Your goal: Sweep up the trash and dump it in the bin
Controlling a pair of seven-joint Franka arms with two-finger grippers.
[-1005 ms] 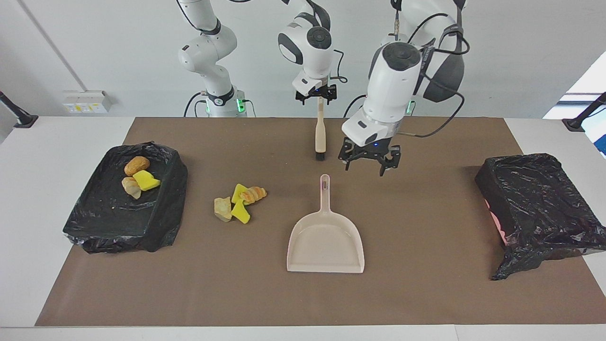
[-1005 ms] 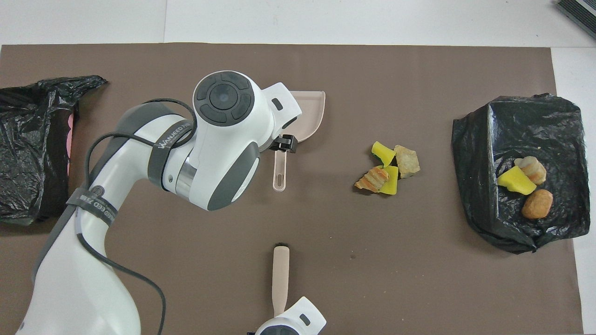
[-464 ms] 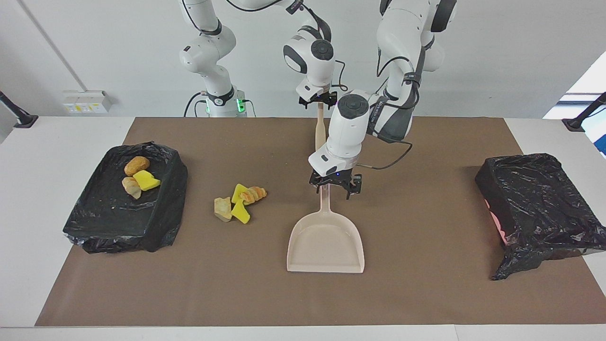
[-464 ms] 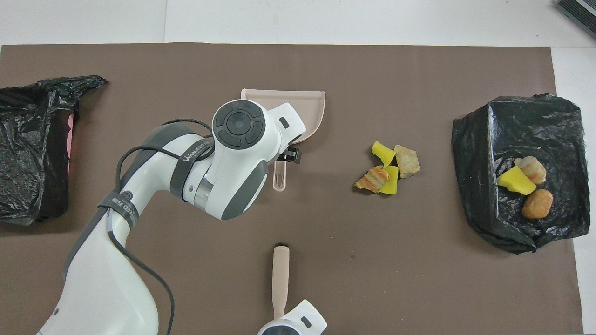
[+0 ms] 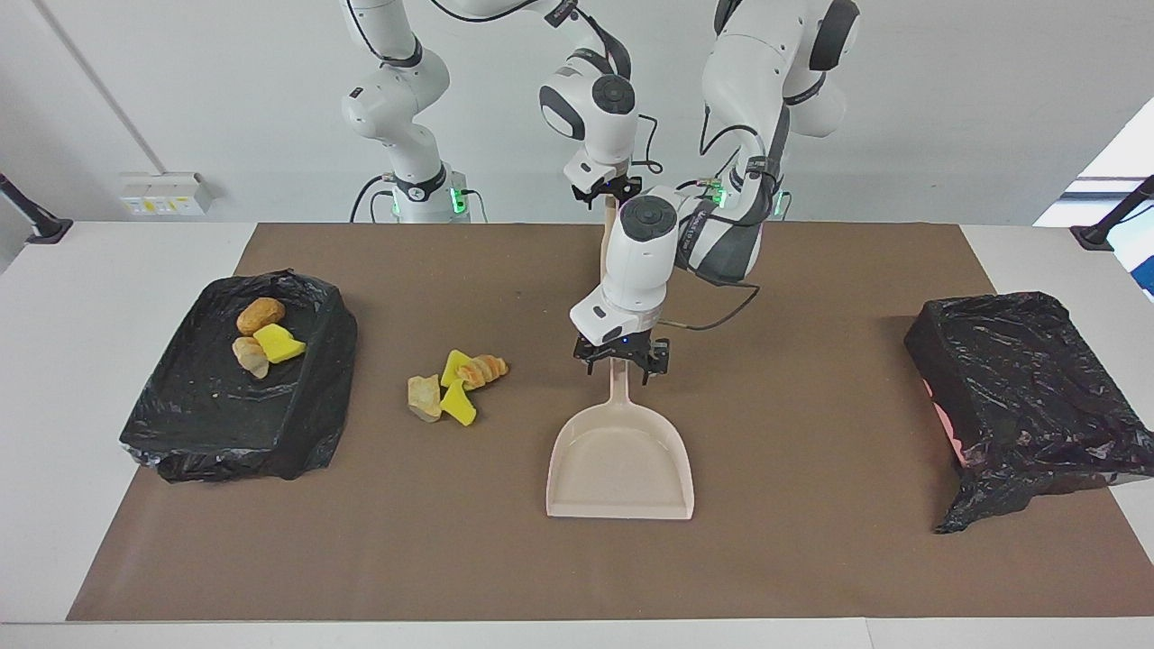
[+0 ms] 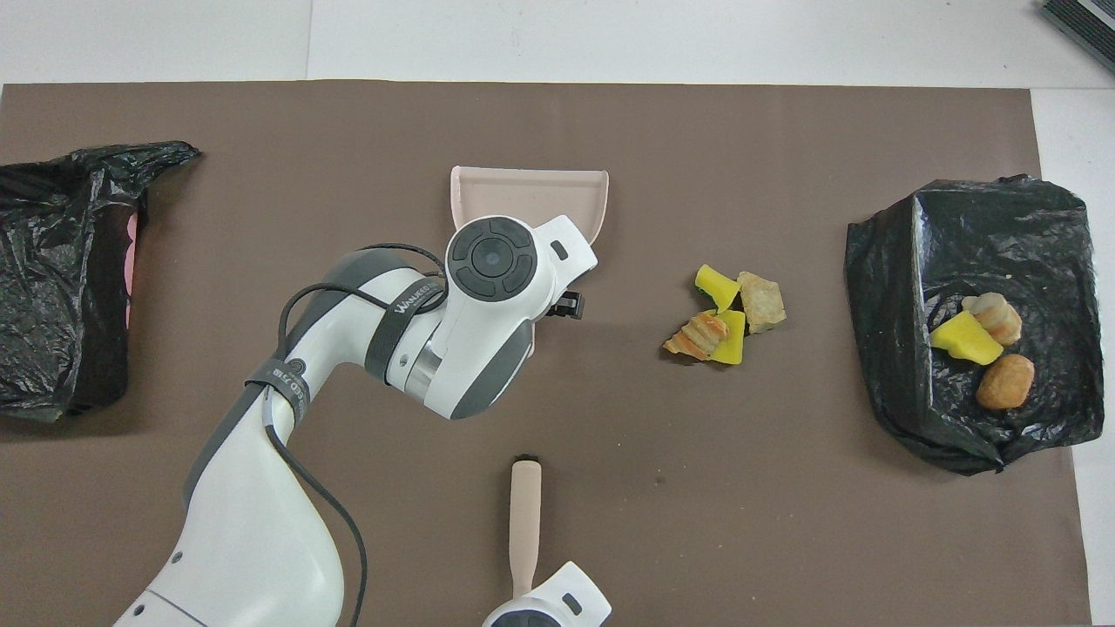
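A beige dustpan (image 5: 620, 460) (image 6: 531, 192) lies mid-mat with its handle pointing toward the robots. My left gripper (image 5: 620, 362) is down at that handle, straddling it; in the overhead view the left wrist hides the handle. The brush (image 5: 609, 230) (image 6: 525, 514) lies flat, nearer to the robots than the dustpan. My right gripper (image 5: 607, 191) is closing on the end of its handle. A pile of trash (image 5: 455, 383) (image 6: 727, 315), yellow sponge bits and tan bread-like chunks, sits beside the dustpan toward the right arm's end.
A black-bag-lined bin (image 5: 225, 424) (image 6: 967, 226) at the right arm's end holds three more scraps (image 5: 261, 333). A second black-bagged bin (image 5: 1019, 388) (image 6: 61, 279) stands at the left arm's end. A brown mat (image 5: 811, 559) covers the table.
The left arm swung toward the middle and came down onto the dustpan handle. The right gripper dropped slightly and began closing on the brush handle. Dustpan, brush and trash stayed put.
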